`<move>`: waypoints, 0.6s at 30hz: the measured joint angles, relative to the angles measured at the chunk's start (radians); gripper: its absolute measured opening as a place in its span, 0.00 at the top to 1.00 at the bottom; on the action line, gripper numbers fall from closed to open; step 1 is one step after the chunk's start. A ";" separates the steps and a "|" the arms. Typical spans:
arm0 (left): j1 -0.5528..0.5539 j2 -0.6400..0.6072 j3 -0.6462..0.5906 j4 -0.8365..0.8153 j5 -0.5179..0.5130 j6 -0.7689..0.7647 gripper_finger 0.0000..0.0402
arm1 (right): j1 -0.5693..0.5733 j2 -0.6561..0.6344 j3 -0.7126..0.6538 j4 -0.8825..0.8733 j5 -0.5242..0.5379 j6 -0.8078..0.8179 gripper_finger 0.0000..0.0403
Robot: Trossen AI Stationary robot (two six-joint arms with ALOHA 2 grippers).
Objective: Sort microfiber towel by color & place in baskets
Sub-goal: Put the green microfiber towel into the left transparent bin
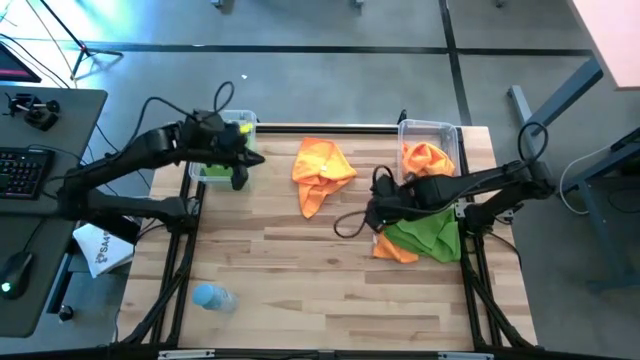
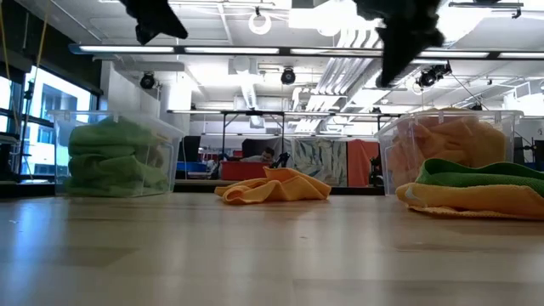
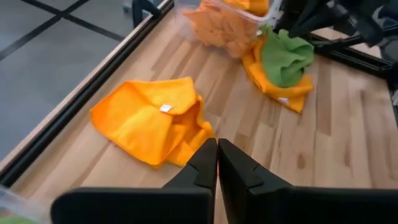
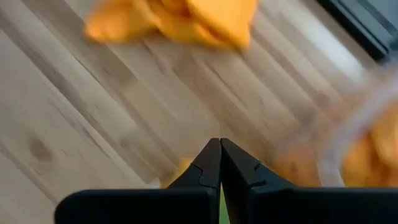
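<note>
Two clear plastic baskets, green-filled (image 1: 222,168) and orange-filled (image 1: 432,140), are partly loaded. Left hand (image 1: 240,160) and right hand (image 1: 378,208) are clenched empty. The loose orange towel (image 1: 322,172) at twelve o'clock on the wooden counter (image 1: 300,280) calls for opened fingers.

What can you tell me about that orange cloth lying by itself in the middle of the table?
The orange towel is a soft, fuzzy-looking cloth, bright orange all over, with a small white tag showing in the left wrist view. It lies crumpled and loosely folded, with one corner trailing toward the table's front. It rests on the wooden table near the back edge, between the two clear baskets, touching neither. No gripper touches it.
</note>
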 joint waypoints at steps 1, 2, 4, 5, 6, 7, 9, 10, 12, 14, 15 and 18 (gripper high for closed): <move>-0.028 0.006 0.000 0.007 -0.025 -0.014 1.00 | 0.011 0.000 0.000 -0.038 -0.002 0.027 1.00; -0.055 0.013 0.000 0.011 -0.052 -0.028 1.00 | 0.023 0.000 0.000 -0.068 -0.004 0.054 1.00; -0.101 0.026 0.000 0.010 -0.094 -0.052 1.00 | 0.046 0.000 0.000 -0.107 -0.005 0.095 1.00; -0.122 0.033 0.000 0.011 -0.103 -0.062 1.00 | 0.061 0.000 0.000 -0.120 -0.004 0.110 1.00; -0.141 0.040 0.000 0.011 -0.107 -0.067 1.00 | 0.074 0.000 0.000 -0.131 -0.004 0.120 1.00; -0.160 0.047 0.000 0.011 -0.109 -0.072 1.00 | 0.088 0.000 0.000 -0.139 -0.003 0.135 1.00; -0.194 0.064 0.000 0.011 -0.109 -0.076 1.00 | 0.116 0.000 0.000 -0.145 0.008 0.161 1.00; -0.211 0.072 0.000 0.011 -0.109 -0.076 1.00 | 0.132 0.000 0.000 -0.145 0.026 0.172 1.00; -0.241 0.089 0.000 0.013 -0.109 -0.075 1.00 | 0.174 0.000 0.000 -0.155 0.089 0.201 1.00; -0.269 0.108 0.000 0.014 -0.109 -0.075 1.00 | 0.219 0.000 0.000 -0.185 0.162 0.254 1.00; -0.281 0.115 0.000 0.018 -0.109 -0.075 1.00 | 0.238 0.000 0.000 -0.199 0.183 0.283 1.00; -0.316 0.135 0.000 0.033 -0.109 -0.065 1.00 | 0.290 0.000 0.000 -0.246 0.178 0.343 1.00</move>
